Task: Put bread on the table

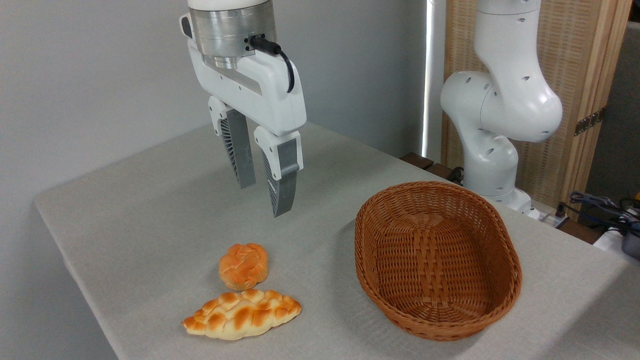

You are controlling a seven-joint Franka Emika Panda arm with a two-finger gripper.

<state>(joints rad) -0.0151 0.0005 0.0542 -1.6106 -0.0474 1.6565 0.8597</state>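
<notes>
Camera view from the fixed spot shows the small round orange-golden bun with the knotted top (243, 265) sitting on the big rectangular table covered in plain light grey-beige cloth (150, 210), toward the front left part of it. It's resting flat on the cloth, nothing gripping it. Right in front of it, pretty much touching its lower edge, lies a longer, paler braided leaf-shaped loaf (242, 314), stretched out left to right.

The white two-finger gripper (264, 192) hangs up in the air above the table, a bit behind the bun and slightly to the right of it, well clear of both breads. Its two grey ribbed fingers (238, 152) point downward and are spread apart with a visible gap between them, and there's nothing in that gap. A black cable (280, 55) loops off the metal wrist section above.

Over on the right sits a brown oval wicker basket (437, 260), well apart from the bun, and you can see the woven bottom all the way across. Behind the basket, past the far edge of the table, stands the white jointed arm base (500, 110), with a light wooden slatted screen (575, 75) behind it and some cables (600, 205) at the far right edge.
</notes>
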